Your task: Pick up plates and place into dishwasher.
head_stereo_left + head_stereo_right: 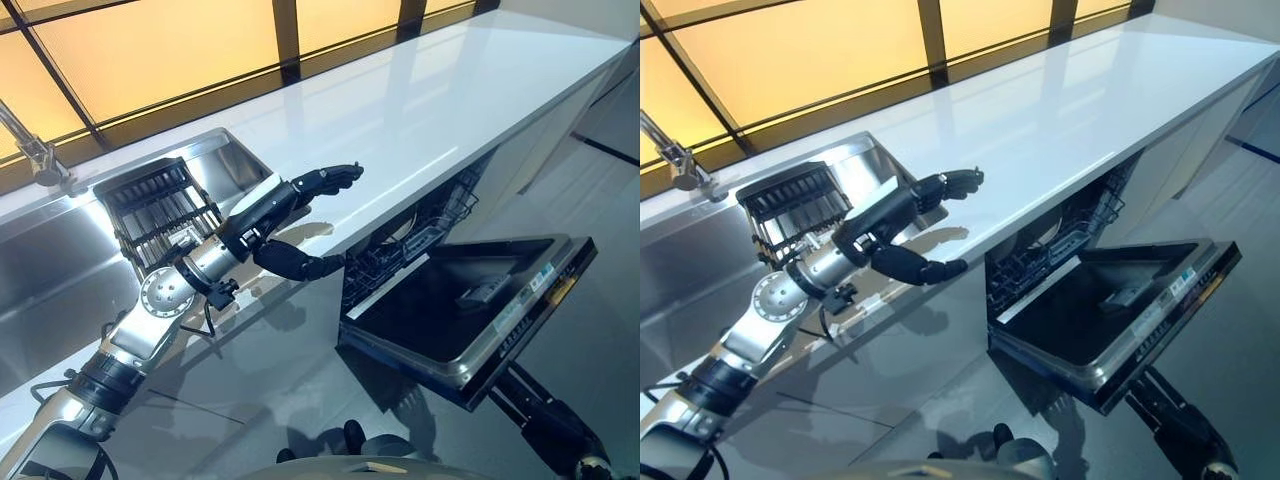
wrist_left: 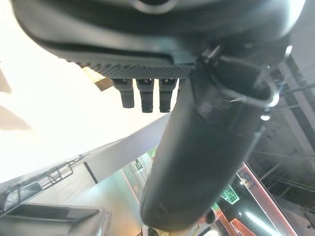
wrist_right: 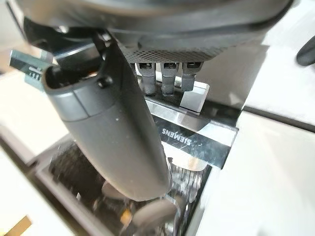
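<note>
left hand [image 1: 300,200] hovers w/ fingers spread, holding nothing, over counter [image 1: 420,110] front edge by sink [image 1: 60,260]. dishwasher [image 1: 470,300] door down, rack [image 1: 410,240] showing; plates seen in it. best to push dishwasher door shut with right hand, slow approach.

A long white countertop [image 1: 430,110] is set beneath a row of amber-lit windows [image 1: 150,45] divided by dark frames. A stainless steel sink [image 1: 60,270] with a faucet [image 1: 35,150] is sunk into it. Grey floor [image 1: 600,330] is seen below.
</note>
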`<state>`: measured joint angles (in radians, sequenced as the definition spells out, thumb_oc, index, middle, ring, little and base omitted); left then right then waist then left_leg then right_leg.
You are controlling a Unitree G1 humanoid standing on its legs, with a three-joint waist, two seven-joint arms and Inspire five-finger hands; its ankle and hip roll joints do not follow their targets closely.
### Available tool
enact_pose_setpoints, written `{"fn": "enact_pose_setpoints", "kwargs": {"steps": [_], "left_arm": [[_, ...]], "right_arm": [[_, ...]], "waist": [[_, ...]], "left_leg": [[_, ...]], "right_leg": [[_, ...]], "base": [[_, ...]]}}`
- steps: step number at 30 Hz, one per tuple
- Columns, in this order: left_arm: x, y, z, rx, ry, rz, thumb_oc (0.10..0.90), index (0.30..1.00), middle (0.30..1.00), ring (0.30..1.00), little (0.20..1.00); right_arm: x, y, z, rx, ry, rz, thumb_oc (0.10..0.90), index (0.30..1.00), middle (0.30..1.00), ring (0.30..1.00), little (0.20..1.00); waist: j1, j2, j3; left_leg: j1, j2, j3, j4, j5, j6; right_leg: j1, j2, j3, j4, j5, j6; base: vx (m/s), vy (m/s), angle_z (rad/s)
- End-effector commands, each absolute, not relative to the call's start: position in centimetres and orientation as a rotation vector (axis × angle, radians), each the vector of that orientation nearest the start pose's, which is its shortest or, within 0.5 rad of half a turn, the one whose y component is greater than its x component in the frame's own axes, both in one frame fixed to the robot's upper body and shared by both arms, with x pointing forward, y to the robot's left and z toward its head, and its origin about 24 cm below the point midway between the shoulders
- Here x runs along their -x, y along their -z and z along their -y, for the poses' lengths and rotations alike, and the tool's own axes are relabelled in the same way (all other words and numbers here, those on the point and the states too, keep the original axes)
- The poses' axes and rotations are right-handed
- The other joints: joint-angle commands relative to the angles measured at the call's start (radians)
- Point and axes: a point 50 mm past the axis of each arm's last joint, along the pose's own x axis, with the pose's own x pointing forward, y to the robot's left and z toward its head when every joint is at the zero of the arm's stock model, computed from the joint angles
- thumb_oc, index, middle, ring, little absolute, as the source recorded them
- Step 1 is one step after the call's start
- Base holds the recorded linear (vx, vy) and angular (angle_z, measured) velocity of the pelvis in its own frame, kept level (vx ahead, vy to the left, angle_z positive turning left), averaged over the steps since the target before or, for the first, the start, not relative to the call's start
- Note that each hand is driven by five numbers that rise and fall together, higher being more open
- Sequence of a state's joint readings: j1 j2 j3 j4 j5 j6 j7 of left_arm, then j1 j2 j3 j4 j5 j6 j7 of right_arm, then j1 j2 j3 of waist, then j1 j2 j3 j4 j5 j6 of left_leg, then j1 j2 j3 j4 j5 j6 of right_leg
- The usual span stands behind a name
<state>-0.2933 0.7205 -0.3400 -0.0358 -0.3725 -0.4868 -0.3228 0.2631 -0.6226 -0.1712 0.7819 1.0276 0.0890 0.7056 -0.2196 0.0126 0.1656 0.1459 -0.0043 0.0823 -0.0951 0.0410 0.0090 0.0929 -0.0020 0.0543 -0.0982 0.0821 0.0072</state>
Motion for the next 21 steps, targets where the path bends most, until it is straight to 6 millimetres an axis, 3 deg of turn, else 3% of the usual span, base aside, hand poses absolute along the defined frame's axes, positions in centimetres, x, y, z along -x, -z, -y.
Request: {"fn": "enact_pose_setpoints", "kwargs": {"steps": [1, 17, 21], "left_arm": [[-27.2, -20.3, -15.6, -0.338, 0.713, 0.851, 0.800, 0.900, 0.900, 0.900, 0.900], [-27.2, -19.7, -15.5, -0.320, 0.711, 0.842, 0.800, 0.900, 0.900, 0.900, 0.900], [-27.3, -19.6, -15.6, -0.319, 0.703, 0.839, 0.800, 0.900, 0.900, 0.900, 0.900]], "right_arm": [[-26.2, -3.4, 30.0, -0.560, -0.366, -0.011, 0.800, 0.900, 0.900, 0.900, 0.900], [-26.0, -3.2, 30.7, -0.542, -0.313, 0.000, 0.800, 0.900, 0.900, 0.900, 0.900], [-25.3, -2.2, 31.2, -0.487, -0.276, -0.076, 0.800, 0.900, 0.900, 0.900, 0.900]], "waist": [[0.096, 0.018, -0.030], [0.102, 0.015, -0.039], [0.092, 0.012, -0.044]], "left_leg": [[0.053, -0.051, 0.020, 0.008, -0.183, 0.063], [0.060, -0.054, 0.019, 0.008, -0.181, 0.067], [0.066, -0.052, 0.024, 0.008, -0.183, 0.066]], "right_leg": [[0.069, 0.064, -0.027, 0.011, -0.119, 0.008], [0.079, 0.061, -0.030, 0.011, -0.117, 0.010], [0.083, 0.062, -0.026, 0.011, -0.120, 0.013]], "base": [[0.01, 0.017, -0.07], [0.00, 0.013, 0.11], [0.00, 0.003, 0.01]]}}
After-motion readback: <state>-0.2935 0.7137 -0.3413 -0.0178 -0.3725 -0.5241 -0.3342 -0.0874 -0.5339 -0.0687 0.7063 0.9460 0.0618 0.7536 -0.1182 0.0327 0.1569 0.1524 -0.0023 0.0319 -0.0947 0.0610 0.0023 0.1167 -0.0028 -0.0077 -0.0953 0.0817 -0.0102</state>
